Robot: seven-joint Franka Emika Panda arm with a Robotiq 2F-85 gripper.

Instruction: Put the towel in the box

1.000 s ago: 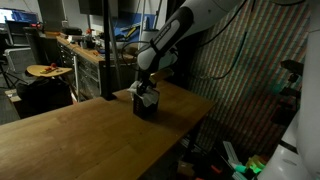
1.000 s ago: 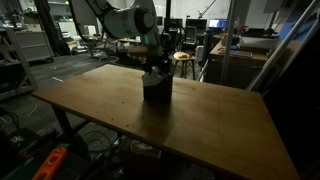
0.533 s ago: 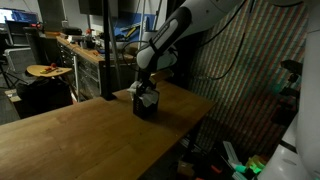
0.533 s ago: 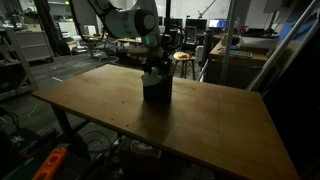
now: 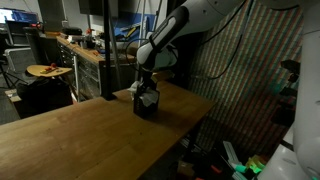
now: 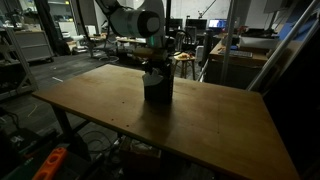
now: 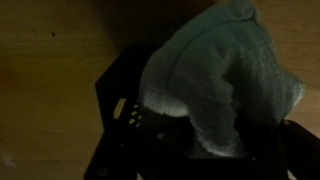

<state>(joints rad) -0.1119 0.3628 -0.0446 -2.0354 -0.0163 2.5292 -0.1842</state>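
Towel [image 7: 215, 80], bunched into a pale wad, sits in the mouth of the box [image 7: 115, 95]. Part of it is down inside, and a fold bulges over the rim on one side in the wrist view. The end effector [image 5: 147, 88] hangs directly above the box and looks clenched on the top of the wad, though its fingers are lost in shadow.

To finish well, press straight down through the middle of the opening so the bulging fold is dragged in past the rim. Let go only once most of the cloth is below the edge. The cloth still bulges over the rim, so it will likely spring back up if released high.

The box stands free on the table [image 6: 210, 130], not far from an edge in an exterior view, and is probably light. A sideways push, or cloth snagging on the slotted wall, could slide or tip it.

A dark post [image 5: 106, 50] and a cluttered workbench [image 5: 75, 48] stand close behind the table. Neither looks to be in the arm's [image 5: 185, 25] way.
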